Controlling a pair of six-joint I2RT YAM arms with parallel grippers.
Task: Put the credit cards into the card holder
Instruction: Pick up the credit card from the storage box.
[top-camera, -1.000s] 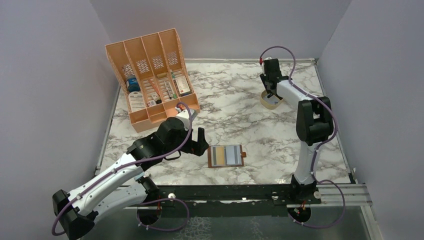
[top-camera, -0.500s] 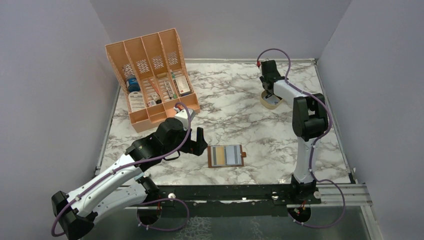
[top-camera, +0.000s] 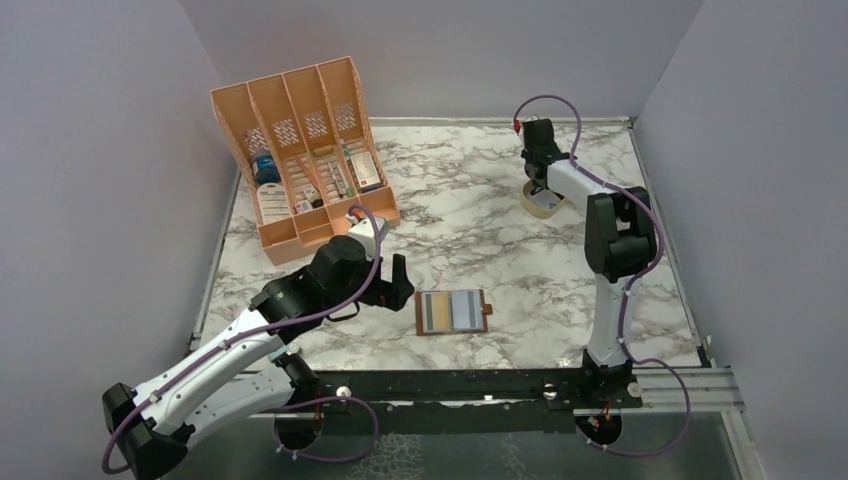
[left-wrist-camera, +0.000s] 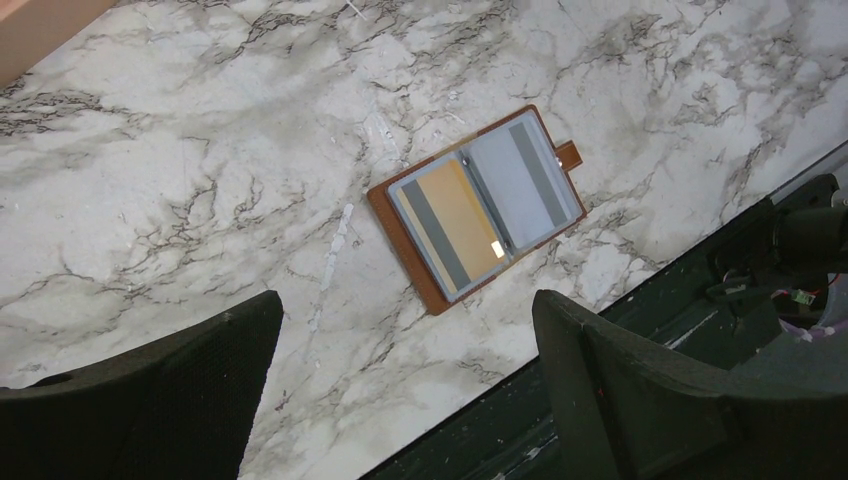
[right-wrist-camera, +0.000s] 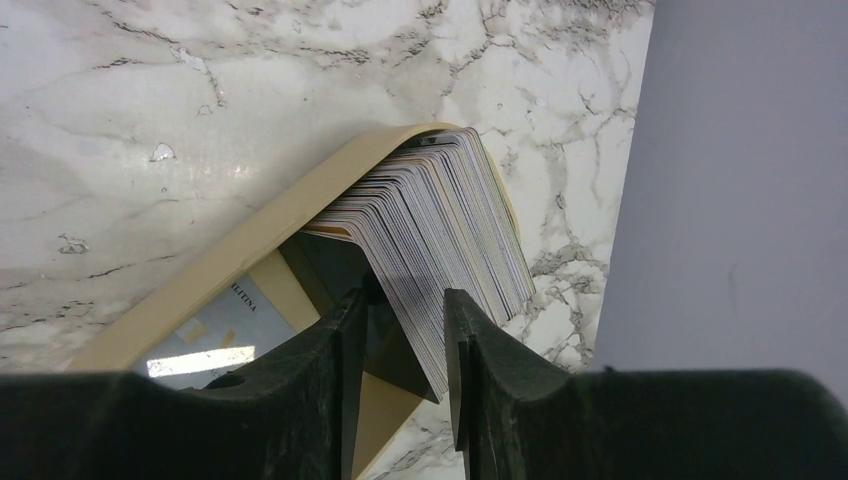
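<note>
Right tool (right-wrist-camera: 405, 340) is the one I'm working with. Its jaws stand narrowly apart astride the near end of the stack, and a dark sliver shows beside one finger, so I judge nothing is pinched yet. On the marble tabletop (top-camera: 470, 220), the orange slotted organiser (top-camera: 300, 150) fills the upper left of the overhead view and plays no part. My left tool (left-wrist-camera: 405, 300) hangs wide open and empty left of centre, near the brown card holder (top-camera: 452, 312). That lies spread flat in the lower middle, with cards showing in its sleeves. The tan stand (right-wrist-camera: 250, 240) sits in the upper right, and the credit cards (right-wrist-camera: 440, 230) lean fanned inside it. I'm at the pick-up step. Next I need to close on a single card, then lift it straight out without dragging its neighbours.
</note>
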